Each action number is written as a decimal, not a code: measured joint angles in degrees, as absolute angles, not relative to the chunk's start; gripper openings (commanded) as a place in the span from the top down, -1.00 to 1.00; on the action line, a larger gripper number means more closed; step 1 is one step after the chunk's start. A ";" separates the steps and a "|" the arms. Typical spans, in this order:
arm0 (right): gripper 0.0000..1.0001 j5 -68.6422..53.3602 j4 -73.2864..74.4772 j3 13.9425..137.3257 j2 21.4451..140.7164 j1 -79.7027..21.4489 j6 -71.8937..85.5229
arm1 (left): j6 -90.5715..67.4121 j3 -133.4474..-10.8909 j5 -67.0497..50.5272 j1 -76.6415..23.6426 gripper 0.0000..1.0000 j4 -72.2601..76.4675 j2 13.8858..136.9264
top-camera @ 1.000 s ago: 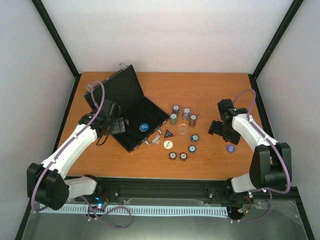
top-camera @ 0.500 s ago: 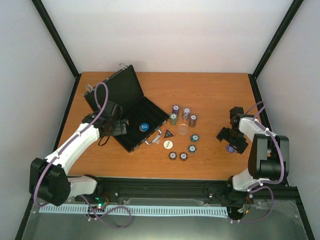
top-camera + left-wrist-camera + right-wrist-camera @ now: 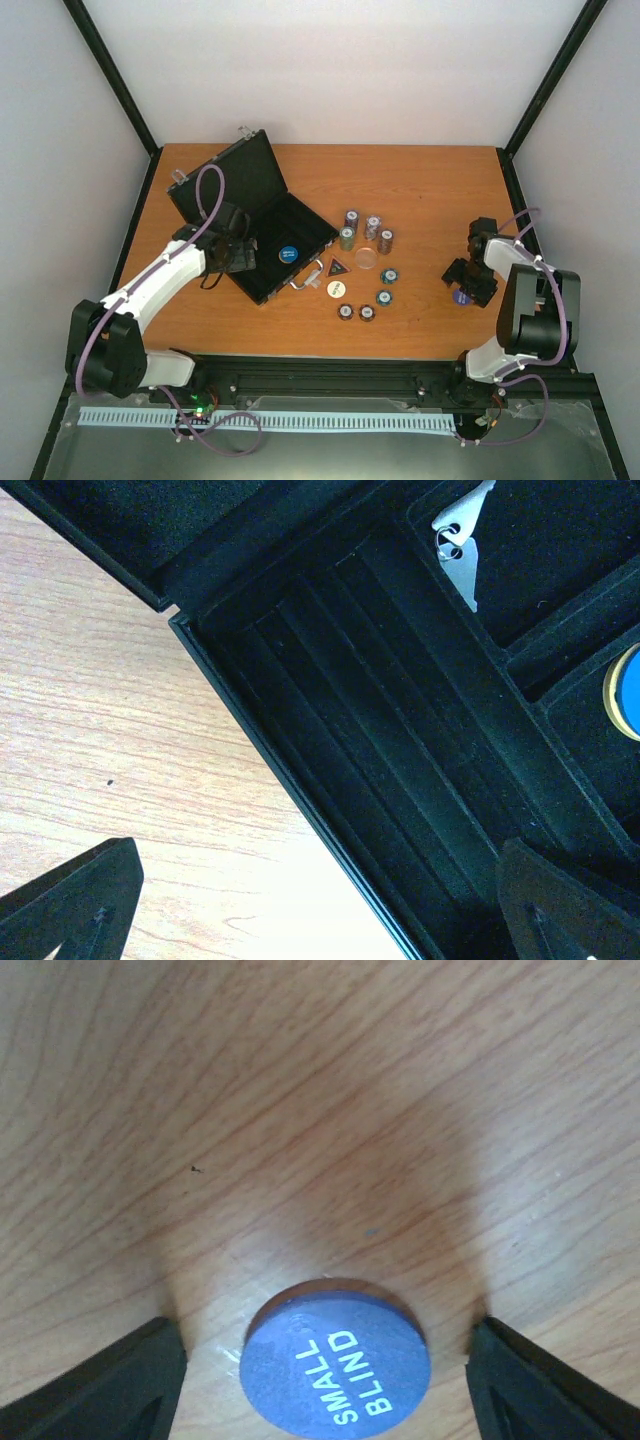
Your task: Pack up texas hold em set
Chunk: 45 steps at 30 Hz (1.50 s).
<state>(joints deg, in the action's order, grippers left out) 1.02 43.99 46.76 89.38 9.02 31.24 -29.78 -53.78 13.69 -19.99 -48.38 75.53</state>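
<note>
The black case [image 3: 262, 218] lies open at the table's left, lid raised, with a blue dealer disc [image 3: 289, 253] in its tray. My left gripper [image 3: 243, 257] is open and empty over the case's near-left edge. In the left wrist view its fingertips [image 3: 80, 905] straddle the case rim [image 3: 300, 800] and the chip grooves. My right gripper [image 3: 468, 283] is open, low over the purple "SMALL BLIND" disc [image 3: 337, 1370], which lies flat between its fingers [image 3: 110, 1385]. Striped chip stacks [image 3: 365, 232], a dark triangular token [image 3: 338, 267] and a white disc [image 3: 337, 288] sit mid-table.
More chip stacks [image 3: 366, 306] lie in front of the white disc, and a clear disc [image 3: 367, 258] sits beside the triangle. Small silver keys [image 3: 458, 545] lie in the case's upper compartment. Black frame posts stand at the table's back corners.
My right gripper has moved right and toward the near edge, coming down over the purple disc. My left gripper has lowered slightly over the case edge.
</note>
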 measured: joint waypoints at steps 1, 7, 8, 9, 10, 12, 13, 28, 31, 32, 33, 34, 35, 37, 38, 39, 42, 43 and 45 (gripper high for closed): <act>-0.46 1.06 43.90 46.50 89.12 9.34 31.14 | -29.78 -53.78 13.69 -19.99 -0.99 -48.38 75.75; -0.42 1.21 42.17 44.23 86.76 9.98 30.65 | -29.78 -53.78 13.72 -19.99 -0.99 -48.36 76.14; -0.42 1.17 41.93 43.92 86.43 10.00 30.63 | -29.78 -53.78 13.72 -19.99 -0.99 -48.34 76.16; -0.43 1.13 41.69 43.64 86.15 10.00 30.46 | -29.78 -53.78 13.72 -19.99 -1.00 -48.34 76.16; -0.44 1.10 41.47 43.42 85.91 10.00 30.39 | -29.78 -53.78 13.72 -19.99 -0.99 -48.34 76.16; -0.46 0.99 41.04 42.98 85.49 10.00 30.20 | -29.78 -53.78 13.72 -19.99 -1.00 -48.31 76.16; -0.46 0.91 40.84 42.81 85.32 10.00 30.06 | -29.78 -53.78 13.69 -19.99 -0.99 -48.29 76.16; -0.51 -1.30 43.64 42.92 84.77 10.15 29.47 | -29.78 -53.78 13.76 -19.99 -1.00 -48.21 76.16; -0.35 -1.54 44.38 42.92 84.79 10.15 29.56 | -29.78 -53.78 13.76 -19.99 -0.99 -48.12 76.16; -0.28 -1.52 44.51 42.92 84.79 10.15 29.71 | -29.78 -53.78 13.76 -19.99 -0.99 -48.01 76.16; -0.22 -1.48 44.75 42.87 84.82 10.17 29.93 | -29.78 -53.78 13.78 -19.99 -1.00 -47.92 76.16; -0.20 -1.45 44.88 42.85 84.84 10.20 29.85 | -29.78 -53.78 13.78 -19.99 -0.99 -47.90 76.16; -0.20 -1.41 45.10 42.83 84.90 10.22 29.82 | -29.78 -53.78 13.78 -19.99 -0.99 -47.90 76.16; -0.07 -1.15 45.25 42.89 85.12 10.22 30.02 | -29.76 -53.78 13.80 -19.99 -0.99 -47.88 76.16; 0.01 -0.95 45.43 42.98 85.25 10.22 30.04 | -29.76 -53.78 13.82 -19.99 -0.99 -47.86 76.16; 0.04 -0.67 45.63 43.09 85.49 10.24 29.98 | -29.76 -53.78 13.82 -19.99 -1.00 -47.86 76.16; 0.13 -0.40 45.91 43.27 85.78 10.33 29.98 | -29.76 -53.78 13.91 -19.99 -1.00 -47.86 76.16; 0.15 -0.43 46.00 43.35 85.86 10.33 29.95 | -29.74 -53.78 13.93 -19.99 -1.00 -47.86 76.16; 0.17 -0.47 46.09 43.42 85.89 10.35 29.91 | -29.74 -53.78 13.96 -19.99 -0.99 -47.86 76.16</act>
